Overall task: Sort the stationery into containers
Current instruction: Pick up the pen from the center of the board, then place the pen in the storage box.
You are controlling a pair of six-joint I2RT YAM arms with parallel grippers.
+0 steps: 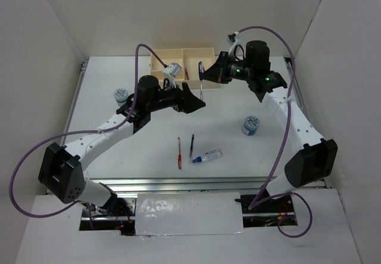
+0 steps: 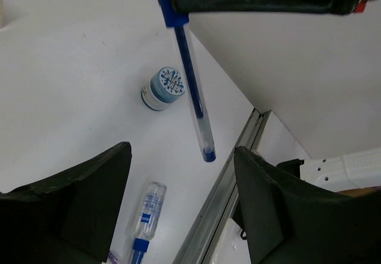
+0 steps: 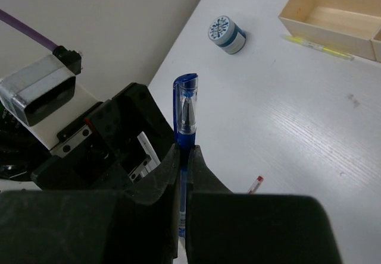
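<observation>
Two wrist views reveal right gripper (image 3: 184, 157) clamping a blue pen (image 3: 186, 106), left gripper (image 2: 181, 157) spread wide.

Tube (image 1: 209, 155) right of pens (image 1: 191, 145)

The left arm (image 1: 98, 140) and the right arm (image 1: 297, 124) are built from white links joined by boxy black housings, the bulkiest being set at the ends farthest from the cream-yellow box (image 1: 196, 59). A purple cable (image 3: 27, 30) is looped along each arm towards the box, where a grey camera block (image 3: 38, 94) is mounted on the left arm and one green light is seen on the right. The left gripper (image 1: 193, 99) and right gripper (image 1: 202, 72), nearest the box, are fitted with broad matte black fingers (image 2: 65, 210).
</observation>
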